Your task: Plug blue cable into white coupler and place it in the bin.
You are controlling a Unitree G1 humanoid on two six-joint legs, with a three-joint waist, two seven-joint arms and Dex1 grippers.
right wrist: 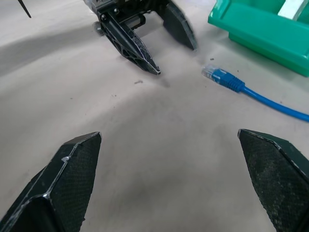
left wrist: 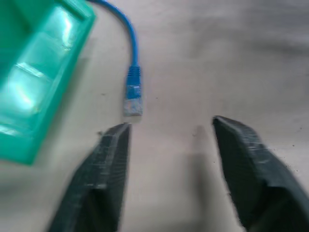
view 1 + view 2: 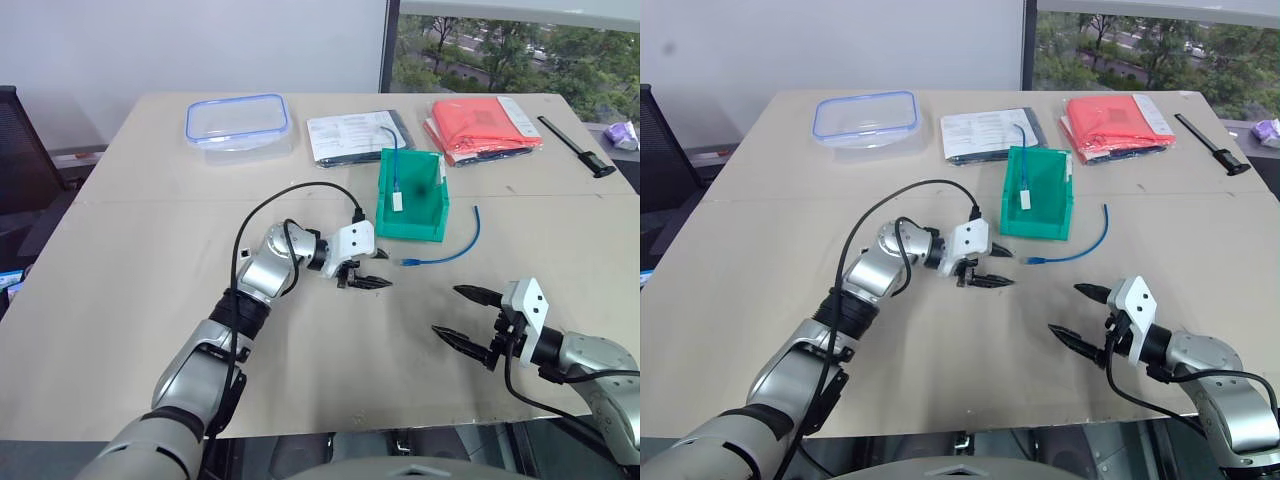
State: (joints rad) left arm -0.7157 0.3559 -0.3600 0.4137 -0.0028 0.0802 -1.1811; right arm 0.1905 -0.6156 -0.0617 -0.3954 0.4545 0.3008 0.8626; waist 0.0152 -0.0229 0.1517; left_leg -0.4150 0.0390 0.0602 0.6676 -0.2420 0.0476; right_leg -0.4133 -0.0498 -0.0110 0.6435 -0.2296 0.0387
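While the blue cable lies beside the bin | left gripper spread, empty, near plug | right gripper wide, empty

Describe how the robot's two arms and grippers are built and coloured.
Both arms are silver-grey metal with black joint sections. Each wrist ends in a white block carrying the left gripper and right gripper, each with two black, pointed, tapering fingers. A thick black cable loops over the left arm; another trails under the right wrist.

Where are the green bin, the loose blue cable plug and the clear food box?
green bin [image 3: 412, 225], left eye view, front wall.
blue cable plug [image 2: 133, 99], left wrist view, plug body.
clear food box [image 3: 237, 119], left eye view, lid centre.
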